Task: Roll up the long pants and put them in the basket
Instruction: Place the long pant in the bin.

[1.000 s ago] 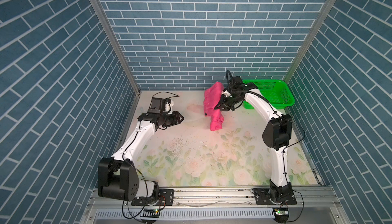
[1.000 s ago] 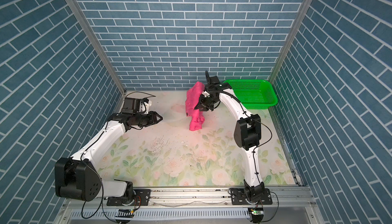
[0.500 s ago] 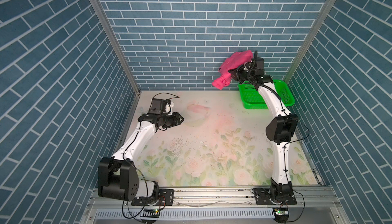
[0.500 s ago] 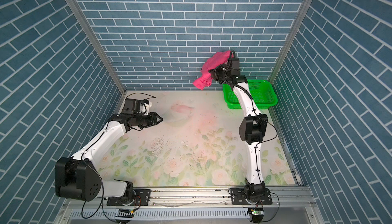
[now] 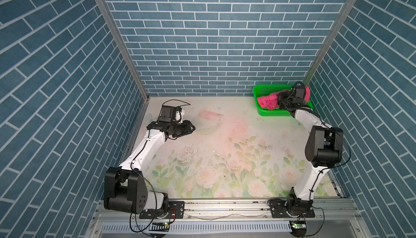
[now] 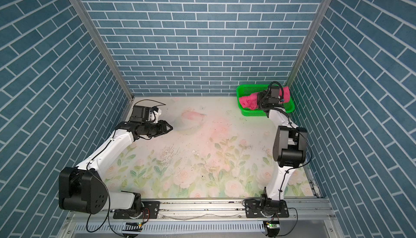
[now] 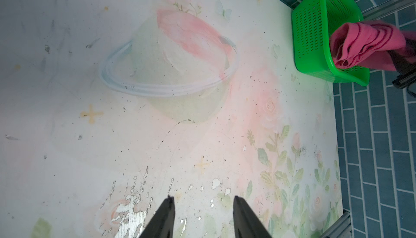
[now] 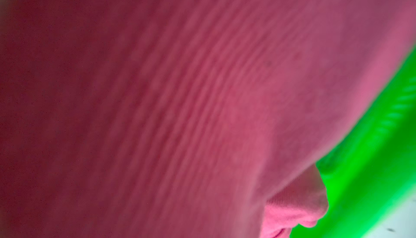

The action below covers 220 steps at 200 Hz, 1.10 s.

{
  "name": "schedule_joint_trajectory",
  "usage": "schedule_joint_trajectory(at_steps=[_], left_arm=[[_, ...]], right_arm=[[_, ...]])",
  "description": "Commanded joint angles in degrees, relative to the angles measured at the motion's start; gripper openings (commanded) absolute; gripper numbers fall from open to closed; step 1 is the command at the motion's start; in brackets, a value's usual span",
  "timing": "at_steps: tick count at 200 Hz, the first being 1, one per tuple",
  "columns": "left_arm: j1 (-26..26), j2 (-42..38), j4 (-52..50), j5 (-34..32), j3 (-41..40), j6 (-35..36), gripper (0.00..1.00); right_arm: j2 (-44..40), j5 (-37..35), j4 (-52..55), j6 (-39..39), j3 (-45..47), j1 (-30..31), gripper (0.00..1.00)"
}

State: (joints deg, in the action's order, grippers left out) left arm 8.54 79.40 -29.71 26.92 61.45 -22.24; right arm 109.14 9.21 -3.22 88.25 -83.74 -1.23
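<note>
Pants: long pants point(image 5: 267, 102), bright pink, bunched into a rough roll and held just over the green basket point(image 5: 258, 91) at the far right corner of the table; seen in both top views point(image 6: 247, 102).
Roll ends: one end points toward the middle of the table and hangs near the basket's rim. A second pink lump shows on the other side of the right pincer, toward the right wall.
Right pincer: right pincer point(image 5: 280, 102) is above the basket, clamped on the middle of the long pants, with its tips buried in cloth.
Right wrist view: blurred pink cloth of the long pants point(image 8: 180, 90) fills nearly the whole picture, with a strip of the basket point(image 8: 371, 158) along one edge.
Left pincer: left pincer point(image 5: 191, 128) hovers above the mat near the left wall, well apart from the basket. Its two fingers point(image 7: 167, 212) stand apart with nothing between them.
Left wrist view: long pants point(image 7: 369, 43) seen end on, folds showing, above the rim of the basket point(image 7: 310, 29).
Mat: pale floral mat point(image 5: 225, 158), scuffed near its middle.
Surround: blue brick walls point(image 5: 213, 34) on three sides.
</note>
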Motion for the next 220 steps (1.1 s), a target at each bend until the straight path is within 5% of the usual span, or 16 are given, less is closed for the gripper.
schedule_joint_trajectory(at_steps=[1,85,139,151,162,220], left_arm=[[-0.4,0.5,-0.3,0.6,0.4,0.4,0.47],[-0.4,-1.0,-1.0,-0.5,-1.2,0.3,0.47],[-0.4,-0.8,-1.6,-0.8,-1.6,0.8,0.47],[-0.4,-0.3,-1.5,-0.8,-1.6,0.8,0.47],[-0.4,0.0,-1.2,-0.6,-1.5,0.6,0.47],[-0.4,0.4,-2.1,-2.6,1.8,0.7,0.47]], right_arm=[[-4.6,-0.7,-17.4,3.4,-1.0,0.6,0.0],[8.4,-5.3,-27.4,16.9,1.3,0.0,0.0],[12.4,-4.5,-26.6,14.9,1.2,-0.5,0.0],[12.8,-4.5,-26.6,14.9,1.1,-0.6,0.43],[12.9,-3.3,-27.3,14.6,1.2,-0.6,0.97],[3.9,3.1,-20.7,5.3,0.0,-0.5,0.99]])
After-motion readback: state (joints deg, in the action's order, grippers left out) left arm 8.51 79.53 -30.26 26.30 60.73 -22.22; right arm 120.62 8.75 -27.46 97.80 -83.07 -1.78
